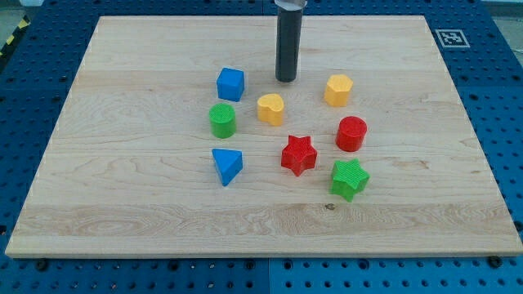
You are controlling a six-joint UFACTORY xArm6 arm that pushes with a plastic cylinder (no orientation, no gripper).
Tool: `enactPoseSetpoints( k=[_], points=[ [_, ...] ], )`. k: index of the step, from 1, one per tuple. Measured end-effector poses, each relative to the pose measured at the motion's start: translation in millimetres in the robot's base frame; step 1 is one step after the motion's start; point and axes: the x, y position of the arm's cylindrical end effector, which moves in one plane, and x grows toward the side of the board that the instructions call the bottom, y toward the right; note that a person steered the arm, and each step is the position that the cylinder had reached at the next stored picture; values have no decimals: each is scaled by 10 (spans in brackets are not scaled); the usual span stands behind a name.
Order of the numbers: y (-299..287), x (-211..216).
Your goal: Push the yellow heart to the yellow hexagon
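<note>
The yellow heart (270, 109) lies near the board's middle. The yellow hexagon (337, 90) lies to its right and slightly toward the view's top, with a gap between them. My tip (286, 80) rests on the board just above and a little right of the heart, apart from it, and left of the hexagon. The dark rod rises from the tip to the view's top edge.
A blue cube (230, 83) and a green cylinder (221, 120) lie left of the heart. A blue triangle (227, 166), a red star (298, 155), a red cylinder (351, 134) and a green star (350, 179) lie below. The wooden board (122, 204) sits on a blue pegboard.
</note>
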Motion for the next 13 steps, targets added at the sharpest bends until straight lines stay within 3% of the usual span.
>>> enactPoseSetpoints(
  k=[6, 8, 10, 11, 12, 13],
  points=[
    [5, 69],
    [-341, 104],
    [-789, 423],
    [-710, 934],
    [-465, 1050],
    [-459, 793]
  ],
)
